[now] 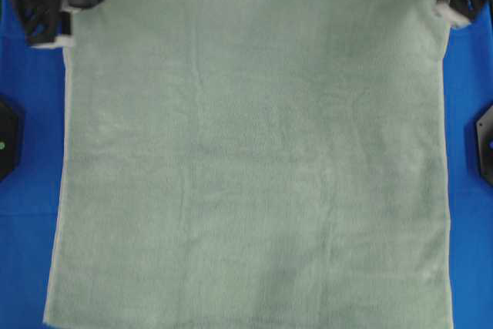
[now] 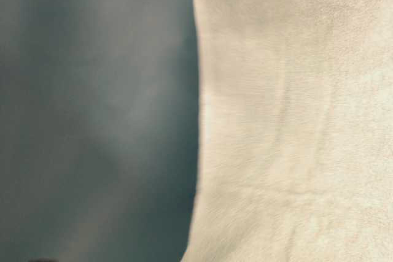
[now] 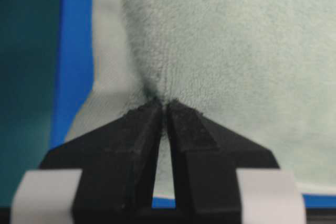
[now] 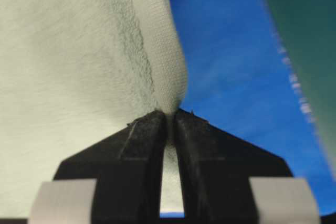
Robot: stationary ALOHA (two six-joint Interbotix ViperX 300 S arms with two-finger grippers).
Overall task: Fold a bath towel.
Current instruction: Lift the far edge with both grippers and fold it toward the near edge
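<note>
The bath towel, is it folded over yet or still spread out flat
Spread, not yet folded. The bath towel shows as one sheet over the blue surface, while the left gripper and right gripper pinch its two far corners.

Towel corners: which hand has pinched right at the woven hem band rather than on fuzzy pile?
The right hand: its fingertips close on the bath towel's flat woven hem. The left hand bites puckered pile, inside the edge.

Side strips: bare blue cloth surface [image 1: 23, 213] flanks the bath towel [image 1: 254, 159].
Obstacles: black arm bases [image 1: 8, 140] at both side edges.
</note>
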